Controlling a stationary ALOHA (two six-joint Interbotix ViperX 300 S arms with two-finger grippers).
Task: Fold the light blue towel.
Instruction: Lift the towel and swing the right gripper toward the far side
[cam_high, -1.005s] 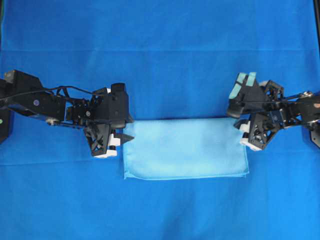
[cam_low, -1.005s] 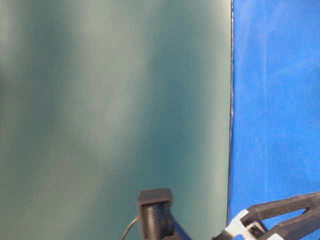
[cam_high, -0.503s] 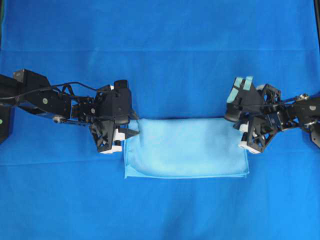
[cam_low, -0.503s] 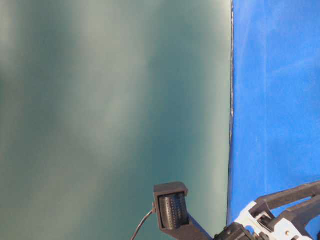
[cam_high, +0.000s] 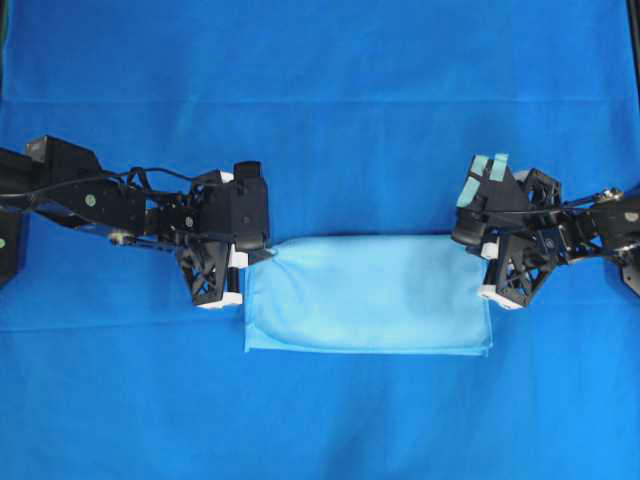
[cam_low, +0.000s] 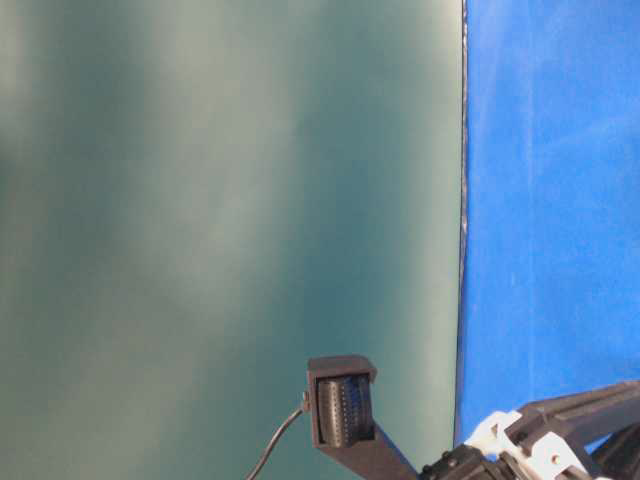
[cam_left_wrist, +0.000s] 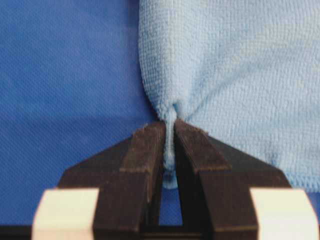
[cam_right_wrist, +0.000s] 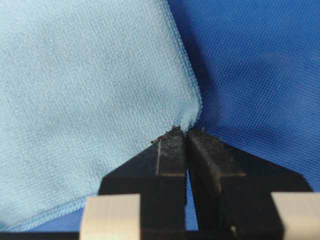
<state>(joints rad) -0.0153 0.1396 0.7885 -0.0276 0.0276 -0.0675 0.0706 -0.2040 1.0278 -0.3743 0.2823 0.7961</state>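
Two arms reach in over the table (cam_high: 320, 80), which is draped edge to edge in a deep blue cover, one from each side. Between them lies the light blue towel (cam_high: 368, 295), already doubled into a long band whose long axis runs left to right in the overhead view, straight from one arm to the other.

Each arm is equally near its own short end. The left claw (cam_left_wrist: 170, 131) is clenched on a puckered bit of the towel's far corner at the left end; the pinch shows plainly in the wrist view, cloth gathered between the jaws. The right claw (cam_right_wrist: 186, 134) is closed too, nipping the corner at the right end, though it catches only the very tip of the hem, so that hold looks slight to me.

Judging from this, a next fold would carry the far long edge across to the near one. Bare cover lies on every side, so nothing hems the swing in.
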